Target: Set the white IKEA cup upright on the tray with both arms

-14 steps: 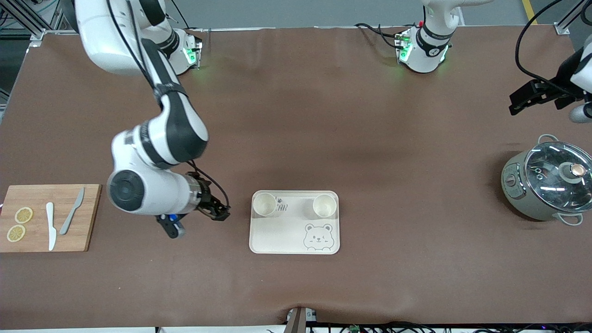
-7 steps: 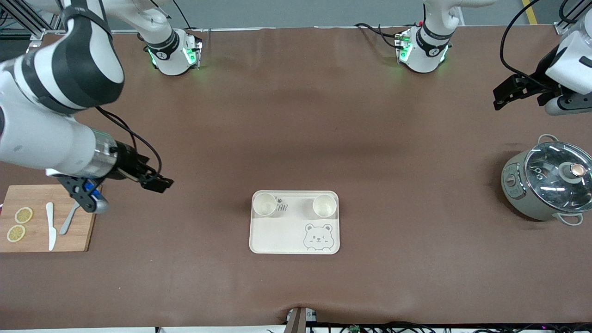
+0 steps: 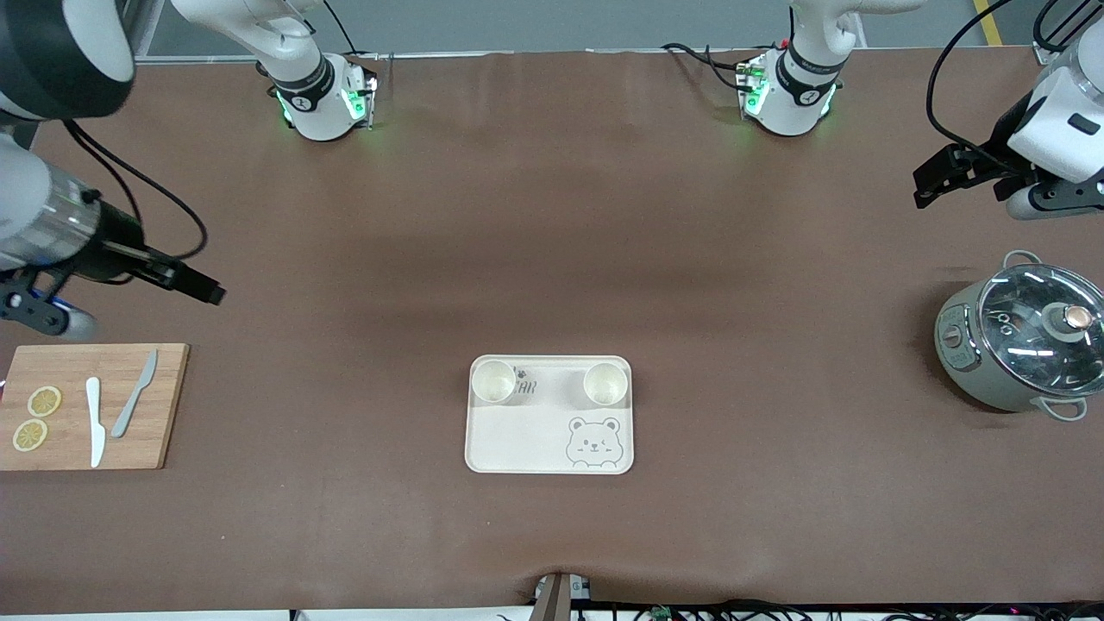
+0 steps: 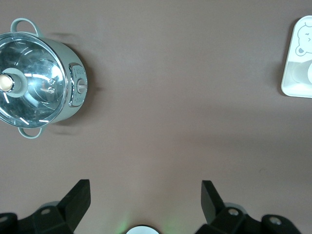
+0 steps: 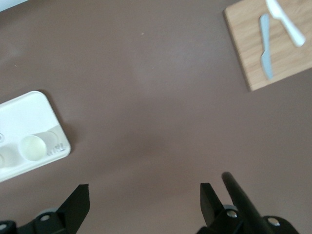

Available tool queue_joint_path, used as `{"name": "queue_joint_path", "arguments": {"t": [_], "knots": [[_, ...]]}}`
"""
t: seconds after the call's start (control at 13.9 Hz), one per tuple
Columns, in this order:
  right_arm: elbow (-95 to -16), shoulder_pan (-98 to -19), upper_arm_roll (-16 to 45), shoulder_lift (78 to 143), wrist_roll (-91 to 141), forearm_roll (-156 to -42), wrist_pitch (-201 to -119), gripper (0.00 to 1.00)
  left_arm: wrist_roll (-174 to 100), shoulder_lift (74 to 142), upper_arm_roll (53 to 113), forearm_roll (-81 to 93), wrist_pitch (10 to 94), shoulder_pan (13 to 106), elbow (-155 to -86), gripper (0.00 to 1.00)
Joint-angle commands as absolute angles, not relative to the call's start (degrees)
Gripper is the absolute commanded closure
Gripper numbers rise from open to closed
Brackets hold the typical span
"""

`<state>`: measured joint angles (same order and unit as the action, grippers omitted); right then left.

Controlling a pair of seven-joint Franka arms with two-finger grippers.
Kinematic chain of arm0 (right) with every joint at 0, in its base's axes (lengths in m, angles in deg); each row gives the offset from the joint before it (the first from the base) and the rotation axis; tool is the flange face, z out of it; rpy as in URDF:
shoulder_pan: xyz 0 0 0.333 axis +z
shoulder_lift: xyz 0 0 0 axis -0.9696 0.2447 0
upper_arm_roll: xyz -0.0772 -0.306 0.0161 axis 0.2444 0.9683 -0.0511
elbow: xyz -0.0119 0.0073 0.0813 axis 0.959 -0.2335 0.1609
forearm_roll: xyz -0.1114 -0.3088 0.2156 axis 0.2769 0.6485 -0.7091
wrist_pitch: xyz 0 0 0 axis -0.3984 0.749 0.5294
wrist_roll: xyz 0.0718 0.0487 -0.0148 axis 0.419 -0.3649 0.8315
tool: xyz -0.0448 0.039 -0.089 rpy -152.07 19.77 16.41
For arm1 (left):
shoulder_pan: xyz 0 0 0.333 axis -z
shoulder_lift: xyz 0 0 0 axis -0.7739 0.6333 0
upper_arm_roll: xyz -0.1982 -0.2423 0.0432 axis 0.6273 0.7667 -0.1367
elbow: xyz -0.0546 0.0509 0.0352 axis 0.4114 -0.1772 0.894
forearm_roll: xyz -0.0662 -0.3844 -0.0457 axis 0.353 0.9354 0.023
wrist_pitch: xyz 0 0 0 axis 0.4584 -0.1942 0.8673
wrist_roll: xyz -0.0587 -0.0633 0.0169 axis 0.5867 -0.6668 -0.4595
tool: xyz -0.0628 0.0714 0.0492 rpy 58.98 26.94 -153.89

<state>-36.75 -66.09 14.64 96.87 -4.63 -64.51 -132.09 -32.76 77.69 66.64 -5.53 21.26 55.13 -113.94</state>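
- Your right hand point(image 3: 203, 289) has pulled up and away from the tray point(image 3: 549, 448), fingers spread and empty, now over bare counter point(image 3: 552, 241) near the board point(image 3: 90, 405).
- Your left hand point(image 3: 931, 185), open and empty too, waits above the pot point(image 3: 1022, 345).
- Both cups point(image 3: 494, 380) point(image 3: 605, 384) stand upright on the tray; the job looks done.

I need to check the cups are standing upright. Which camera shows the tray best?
The front view: the whole tray shows there, with both cups mouth-up along its edge farther from that camera. The right wrist view catches one end with one cup; the left wrist view only clips a corner.
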Motion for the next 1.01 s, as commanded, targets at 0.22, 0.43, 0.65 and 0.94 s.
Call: {"name": "queue_joint_path", "arguments": {"t": [0.22, 0.43, 0.65, 0.94], "knots": [[-43.8, -72.6, 13.8, 85.5, 11.1, -62.2, -130.8, 0.0, -33.5, 75.4, 66.3, -3.9, 22.1, 54.4, -115.5, 0.0], [-49.6, -73.4, 13.8, 81.2, 14.4, -62.1, -130.8, 0.0, -33.5, 75.5, 66.3, -3.9, 22.1, 54.5, -115.4, 0.0], [-51.6, -76.7, 14.4, 80.2, 22.7, -62.8, -130.8, 0.0, -33.5, 75.7, 66.3, -3.9, 23.3, 54.4, -115.2, 0.0], [-50.0, -76.7, 14.2, 80.5, 26.1, -62.0, -130.3, 0.0, -33.3, 75.9, 66.2, -3.7, 23.7, 54.4, -115.2, 0.0]]}}
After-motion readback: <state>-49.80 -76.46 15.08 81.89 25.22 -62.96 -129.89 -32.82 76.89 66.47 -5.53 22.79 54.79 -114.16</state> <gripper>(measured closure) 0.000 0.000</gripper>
